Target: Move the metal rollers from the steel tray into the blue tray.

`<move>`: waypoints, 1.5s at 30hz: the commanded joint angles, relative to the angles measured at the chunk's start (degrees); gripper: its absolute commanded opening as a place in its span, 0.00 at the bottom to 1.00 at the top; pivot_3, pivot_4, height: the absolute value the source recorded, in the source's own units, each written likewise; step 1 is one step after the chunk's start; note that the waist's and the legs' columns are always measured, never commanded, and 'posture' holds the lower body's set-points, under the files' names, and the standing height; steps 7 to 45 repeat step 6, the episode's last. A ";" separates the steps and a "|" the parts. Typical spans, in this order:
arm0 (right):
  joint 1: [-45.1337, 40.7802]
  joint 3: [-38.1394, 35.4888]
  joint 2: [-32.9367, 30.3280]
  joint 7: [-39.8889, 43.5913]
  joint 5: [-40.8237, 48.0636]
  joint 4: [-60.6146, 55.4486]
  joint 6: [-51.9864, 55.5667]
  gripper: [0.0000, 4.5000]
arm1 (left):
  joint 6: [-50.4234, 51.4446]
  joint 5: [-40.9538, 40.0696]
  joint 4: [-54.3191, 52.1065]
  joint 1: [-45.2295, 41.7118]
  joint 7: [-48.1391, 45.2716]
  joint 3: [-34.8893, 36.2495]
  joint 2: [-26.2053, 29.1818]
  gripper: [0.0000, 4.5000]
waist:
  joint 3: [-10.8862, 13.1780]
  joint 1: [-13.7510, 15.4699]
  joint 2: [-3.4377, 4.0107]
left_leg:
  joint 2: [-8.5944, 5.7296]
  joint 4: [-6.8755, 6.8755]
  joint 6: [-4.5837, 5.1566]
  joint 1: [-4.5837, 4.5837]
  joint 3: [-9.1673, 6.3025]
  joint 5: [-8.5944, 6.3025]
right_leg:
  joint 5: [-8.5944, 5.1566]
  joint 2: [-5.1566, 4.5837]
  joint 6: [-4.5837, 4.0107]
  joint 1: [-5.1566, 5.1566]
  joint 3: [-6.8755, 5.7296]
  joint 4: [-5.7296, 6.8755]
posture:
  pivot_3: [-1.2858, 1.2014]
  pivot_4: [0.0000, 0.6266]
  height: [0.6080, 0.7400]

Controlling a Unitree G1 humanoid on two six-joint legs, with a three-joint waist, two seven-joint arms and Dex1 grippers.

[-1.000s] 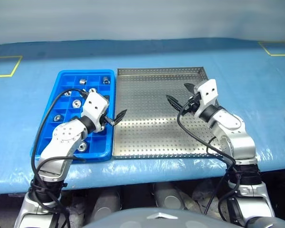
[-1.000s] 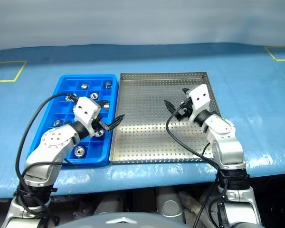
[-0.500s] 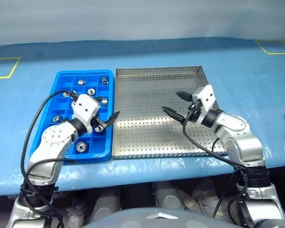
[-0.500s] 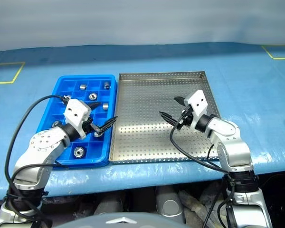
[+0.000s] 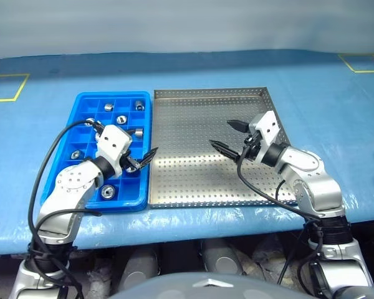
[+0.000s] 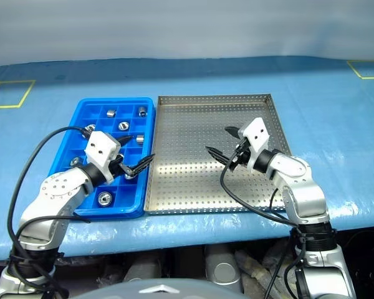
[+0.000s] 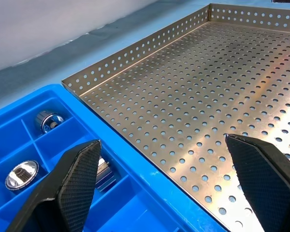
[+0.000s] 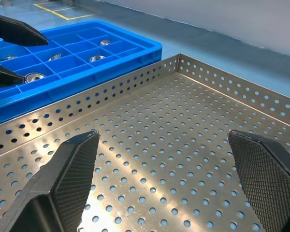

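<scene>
Steel tray (image 5: 193, 124) looks bare: no metal rollers on any of the perforated floor I can see, head views or wrist views. Small patches sit hidden under my right arm, so can't rule out a stray there.

Metal rollers (image 5: 120, 118) are all in the blue tray (image 5: 75, 115), spread over separate compartments: a few in the far rows, a few mid-tray partly behind my left arm, one (image 6: 103, 199) in a near compartment. Judgement: transfer is done or nearly so; what's left is a check of the hidden patches.

Orientation is mixed. Some rollers stand on end, bore facing up, long axis vertical, e.g. the near one. At least one by the tray's right side (image 7: 49, 121) lies tipped, axis roughly along the tray floor. The rest are too small to call.

Left end effector (image 5: 137, 154): fingers spread wide, holding nothing, hovering over the blue tray's right rim and pointing toward the steel tray.

Right end effector (image 5: 229, 136): fingers spread wide, holding nothing, above the middle-right of the steel tray, pointing left toward the blue tray.

Both trays sit side by side, touching, on the blue tabletop (image 5: 336, 106).
</scene>
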 commanded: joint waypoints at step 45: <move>-0.59 -0.48 0.05 -0.39 0.39 -1.55 -1.59 0.99 | -0.74 -0.12 -2.21 -0.98 0.30 -0.23 -0.17 1.00 | 0.00 -0.05 0.00 | 0.00 0.00 0.00 0.00 0.01 0.00 | 0.00 0.00 0.00 0.00 0.01 0.00 | 0.43 0.24 1.00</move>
